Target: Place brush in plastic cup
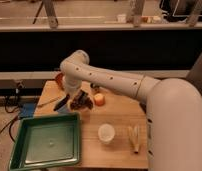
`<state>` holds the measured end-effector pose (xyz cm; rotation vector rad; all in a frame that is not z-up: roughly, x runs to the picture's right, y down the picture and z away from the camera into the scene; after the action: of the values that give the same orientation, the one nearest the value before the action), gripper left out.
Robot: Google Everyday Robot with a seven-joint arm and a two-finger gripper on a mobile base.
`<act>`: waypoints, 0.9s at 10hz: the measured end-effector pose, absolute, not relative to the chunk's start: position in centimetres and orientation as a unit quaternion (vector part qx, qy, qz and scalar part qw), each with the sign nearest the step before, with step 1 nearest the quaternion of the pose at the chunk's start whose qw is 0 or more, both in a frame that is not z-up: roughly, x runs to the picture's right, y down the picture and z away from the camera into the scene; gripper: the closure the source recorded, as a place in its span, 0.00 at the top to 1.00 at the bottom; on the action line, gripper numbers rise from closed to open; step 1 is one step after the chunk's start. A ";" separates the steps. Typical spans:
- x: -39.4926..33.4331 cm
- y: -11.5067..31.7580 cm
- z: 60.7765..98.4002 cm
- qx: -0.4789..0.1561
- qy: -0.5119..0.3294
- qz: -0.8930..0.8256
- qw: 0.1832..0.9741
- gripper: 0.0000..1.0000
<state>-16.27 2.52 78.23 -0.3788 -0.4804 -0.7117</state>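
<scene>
Left of the frame's centre, the gripper is hanging low over the wooden table, just above the upper right corner of the green tray; whether it is gripping anything cannot be told, since its dark mass is merging with whatever lies beneath it; a slim dark object, possibly the brush, is sticking out from the gripper toward the lower left, its long axis running diagonally from upper right to lower left, its outer end sitting just beside the tray's top rim; the white arm is sweeping in from the right side of the frame and bending down to the gripper; an orange ball is lying just right of the gripper; a reddish bowl is showing partly behind the arm near the table's back edge; a white cup is standing lower centre, well apart from the gripper, with bare wood around it; a pale yellow item is lying right of that cup near the table's front edge; the plastic cup is probably that white cup.
</scene>
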 end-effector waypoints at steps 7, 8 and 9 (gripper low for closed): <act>-19.2 2.7 75.1 -0.181 -0.247 -0.379 0.873 0.00; -19.6 2.8 74.7 -0.185 -0.254 -0.381 0.870 0.00; -19.7 2.6 74.4 -0.185 -0.262 -0.382 0.867 0.00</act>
<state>-19.66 2.57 74.39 -0.3877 -0.5484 -0.7989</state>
